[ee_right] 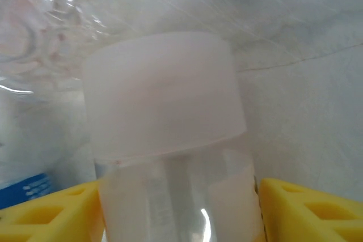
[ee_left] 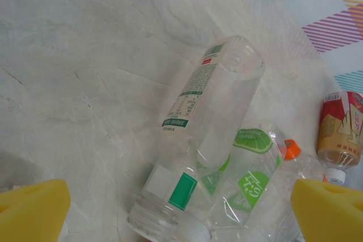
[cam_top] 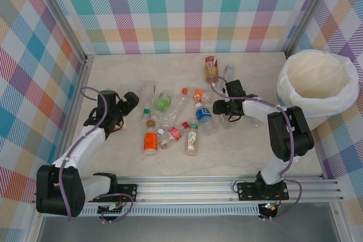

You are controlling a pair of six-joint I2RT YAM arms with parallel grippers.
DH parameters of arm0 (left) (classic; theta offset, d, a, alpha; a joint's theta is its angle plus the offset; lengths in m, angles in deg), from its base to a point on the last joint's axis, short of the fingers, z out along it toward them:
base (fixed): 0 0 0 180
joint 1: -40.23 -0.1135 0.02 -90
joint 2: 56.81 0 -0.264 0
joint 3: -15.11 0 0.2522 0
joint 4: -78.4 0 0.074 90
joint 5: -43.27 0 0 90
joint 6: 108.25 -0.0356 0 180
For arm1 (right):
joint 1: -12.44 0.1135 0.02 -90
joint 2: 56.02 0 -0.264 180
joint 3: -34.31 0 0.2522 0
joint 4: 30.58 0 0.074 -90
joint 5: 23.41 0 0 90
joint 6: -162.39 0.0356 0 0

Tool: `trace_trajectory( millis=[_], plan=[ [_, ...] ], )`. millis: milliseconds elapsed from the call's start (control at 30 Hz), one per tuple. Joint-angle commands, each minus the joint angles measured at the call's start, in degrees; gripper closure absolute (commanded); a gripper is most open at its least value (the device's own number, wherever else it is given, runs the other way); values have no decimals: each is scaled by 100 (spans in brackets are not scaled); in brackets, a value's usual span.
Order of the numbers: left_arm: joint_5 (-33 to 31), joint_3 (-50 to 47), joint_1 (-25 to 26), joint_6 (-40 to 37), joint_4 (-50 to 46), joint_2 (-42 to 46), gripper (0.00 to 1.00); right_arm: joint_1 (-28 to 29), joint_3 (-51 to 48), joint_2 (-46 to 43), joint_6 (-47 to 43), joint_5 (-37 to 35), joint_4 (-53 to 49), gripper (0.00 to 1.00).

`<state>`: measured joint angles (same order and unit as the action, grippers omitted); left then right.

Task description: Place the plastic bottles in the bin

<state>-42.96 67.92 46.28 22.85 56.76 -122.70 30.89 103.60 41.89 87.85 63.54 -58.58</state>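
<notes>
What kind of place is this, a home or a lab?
Probably a robot test cell: plaid backdrop walls on a metal frame, two arms bolted to a rail, bottles scattered near a lined bin.

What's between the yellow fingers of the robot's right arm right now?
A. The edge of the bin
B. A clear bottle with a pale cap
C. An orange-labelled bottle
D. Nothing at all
B: the right wrist view shows a clear bottle with a pale cap sitting between the two yellow fingers, which are close against its sides.
</notes>
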Motion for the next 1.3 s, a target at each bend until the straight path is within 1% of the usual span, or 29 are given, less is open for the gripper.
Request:
trace_trajectory(
  millis=[0,133,267,400,500,567,633,700,767,867,1000,1067,1133,1267],
  plan=[
    [-52,81,78,-150,-221,90,0,44,53,3,174,-365,-55,38],
    [-157,84,76,-222,-342,150,0,41,-171,-264,151,-510,202,48],
    [-80,62,80,-259,-346,203,0,61,-515,-794,80,-462,587,54],
    [-18,-21,76,-170,-186,305,0,94,-868,-1646,-154,-374,934,57],
    [-19,-71,73,-53,-11,404,0,90,-908,-2439,-413,-182,989,58],
    [-17,-137,76,27,144,496,0,93,-719,-2946,-561,-50,842,60],
    [-60,-202,74,99,311,587,0,89,-301,-3354,-674,-123,483,59],
    [-110,-230,77,144,428,642,0,90,170,-3604,-860,-386,107,58],
    [-154,-223,78,177,514,672,0,51,580,-3783,-1167,-855,-122,59],
    [-160,-186,77,280,624,650,0,-290,960,-4019,-1660,-1523,-97,60],
    [-64,-27,77,350,655,575,0,-1116,1276,-4194,-2048,-1874,131,62],
    [-45,72,77,364,603,534,0,-1489,1366,-4123,-2393,-2186,282,61],
    [-12,172,89,401,581,472,0,-1919,1466,-3923,-2529,-2585,356,60],
    [116,414,95,481,547,318,0,-2785,1423,-3564,-2591,-2838,462,60]
  ],
)
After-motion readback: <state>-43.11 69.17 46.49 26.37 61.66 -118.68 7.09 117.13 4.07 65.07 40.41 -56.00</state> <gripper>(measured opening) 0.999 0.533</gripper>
